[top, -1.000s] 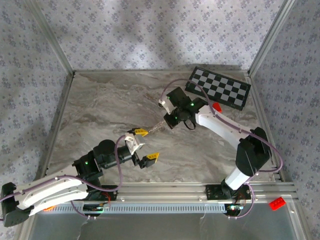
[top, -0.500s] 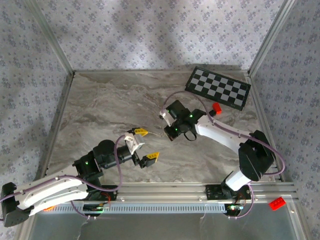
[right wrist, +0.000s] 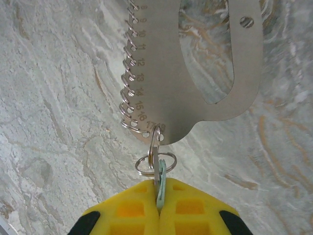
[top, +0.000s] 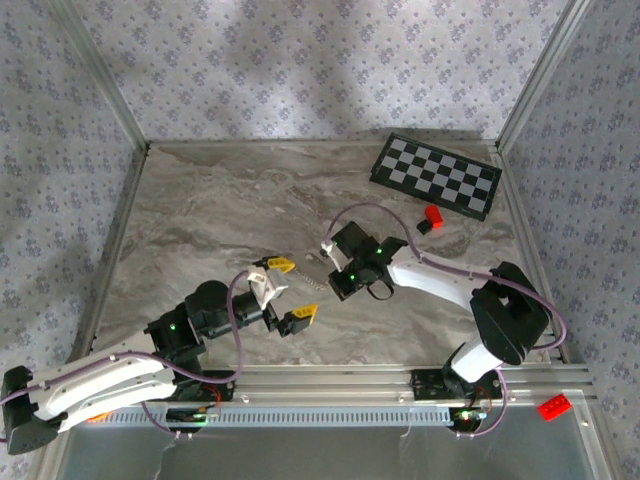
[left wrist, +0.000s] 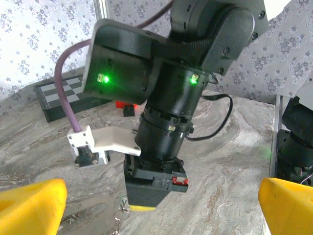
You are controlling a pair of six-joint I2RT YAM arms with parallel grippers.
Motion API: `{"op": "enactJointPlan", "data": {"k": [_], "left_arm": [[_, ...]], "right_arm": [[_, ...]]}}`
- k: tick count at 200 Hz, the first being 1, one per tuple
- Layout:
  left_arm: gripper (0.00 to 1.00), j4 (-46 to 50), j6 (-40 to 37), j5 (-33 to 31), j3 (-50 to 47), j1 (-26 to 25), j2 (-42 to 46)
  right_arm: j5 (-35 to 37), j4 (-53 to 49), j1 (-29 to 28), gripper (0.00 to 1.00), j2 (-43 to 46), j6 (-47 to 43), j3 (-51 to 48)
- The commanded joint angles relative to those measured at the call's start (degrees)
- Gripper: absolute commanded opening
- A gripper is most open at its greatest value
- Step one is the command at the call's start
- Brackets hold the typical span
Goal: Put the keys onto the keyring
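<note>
Overhead, left gripper: it is standing spread wide over the marble table, gripping nothing.
Overhead, right gripper: it is pointing down just beside the left one's far tip, and the keyring is showing as a thin silvery thread near its end (the key is too small to make out from up here).
Overhead, far right: a checkerboard is lying by the back corner, with a red block near its front edge.
Left wrist, left gripper: its yellow fingertips are sitting at opposite edges, released.
Left wrist, right gripper: it is hanging nose-down straight ahead, with the keyring dangling beside its tip.
Right wrist, right gripper: it is clenched on the key, which is standing on edge between the pads.
Right wrist, keyring: its links are running along a numbered metal plate, and its loops are meeting the key just above the pads.
</note>
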State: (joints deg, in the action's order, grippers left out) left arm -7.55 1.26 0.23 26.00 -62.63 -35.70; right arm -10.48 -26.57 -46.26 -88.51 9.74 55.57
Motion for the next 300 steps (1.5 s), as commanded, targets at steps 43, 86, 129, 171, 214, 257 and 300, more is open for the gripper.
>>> {"op": "enactJointPlan", "data": {"k": [43, 86, 129, 171, 214, 257, 300], "left_arm": [[1.00, -0.17, 1.38, -1.32, 0.06, 0.29, 0.64], [1.00, 1.22, 1.00, -1.81, 0.15, 0.32, 1.46], [1.00, 1.05, 0.93, -2.30, -0.49, 0.47, 1.66], [1.00, 0.96, 0.67, -2.26, -0.51, 0.78, 1.25], [1.00, 0.78, 1.04, -2.09, -0.51, 0.79, 1.05], [1.00, 1.89, 0.07, -2.54, -0.29, 0.94, 1.42], [1.00, 2.39, -1.14, -3.22, 0.29, 1.45, 0.84]], "right_arm": [[-0.42, 4.97, -2.44, 0.00, 0.61, 6.38, -6.86], [0.02, 4.14, -2.91, 0.00, 0.88, 6.36, -8.17], [-0.20, 3.85, -3.12, 0.00, 0.71, 6.80, -9.64], [-0.07, 4.40, -3.47, 0.03, 1.00, 7.96, -11.22], [-0.36, 3.72, -3.79, 0.06, 1.19, 7.88, -11.59], [0.44, 1.79, -3.79, 0.14, 2.41, 7.55, -11.21], [1.48, 0.43, -3.80, 0.26, 4.13, 7.72, -10.97]]}}
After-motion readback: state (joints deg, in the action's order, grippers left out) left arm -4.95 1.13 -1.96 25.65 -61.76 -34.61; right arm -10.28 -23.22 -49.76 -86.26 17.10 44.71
